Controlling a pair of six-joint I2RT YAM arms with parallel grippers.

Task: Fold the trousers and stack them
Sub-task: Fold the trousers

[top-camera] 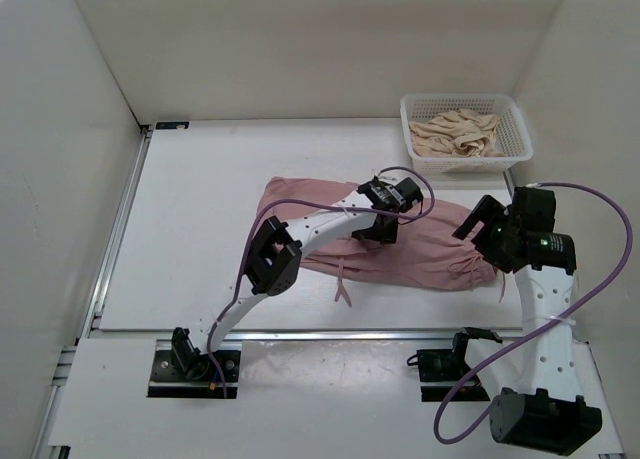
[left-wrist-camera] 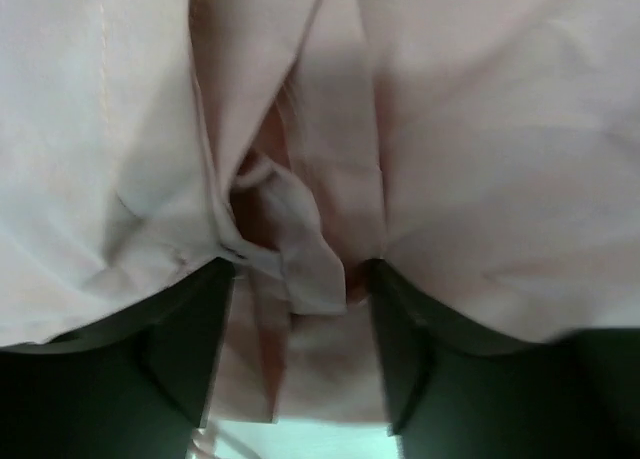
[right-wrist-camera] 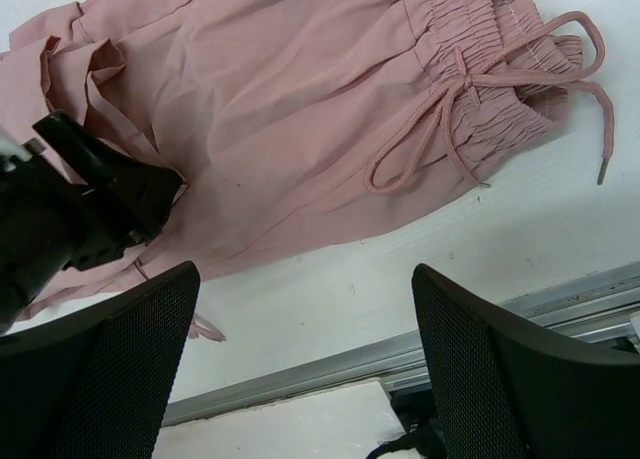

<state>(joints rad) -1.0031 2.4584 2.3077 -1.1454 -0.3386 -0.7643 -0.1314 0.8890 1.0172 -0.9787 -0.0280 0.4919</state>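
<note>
The dusty-pink trousers [top-camera: 430, 254] lie crumpled across the middle of the table, with the waist end to the right. My left gripper [top-camera: 372, 231] presses down on their middle. In the left wrist view its jaws stand apart, and a small fold of the trousers [left-wrist-camera: 300, 264] lies loose between the fingers [left-wrist-camera: 190, 349]; the gripper [left-wrist-camera: 300, 279] is open. My right gripper [top-camera: 478, 222] hovers open by the waist end, holding nothing. The right wrist view shows the gathered waistband and the tied drawstring [right-wrist-camera: 450, 119] of the trousers [right-wrist-camera: 300, 99], above the open gripper [right-wrist-camera: 305, 289].
A white mesh basket [top-camera: 520, 139] with beige cloths [top-camera: 458, 134] stands at the back right. A metal rail [top-camera: 330, 332] runs along the table's near edge. White walls close in both sides. The left gripper's black body [right-wrist-camera: 90, 199] shows in the right wrist view.
</note>
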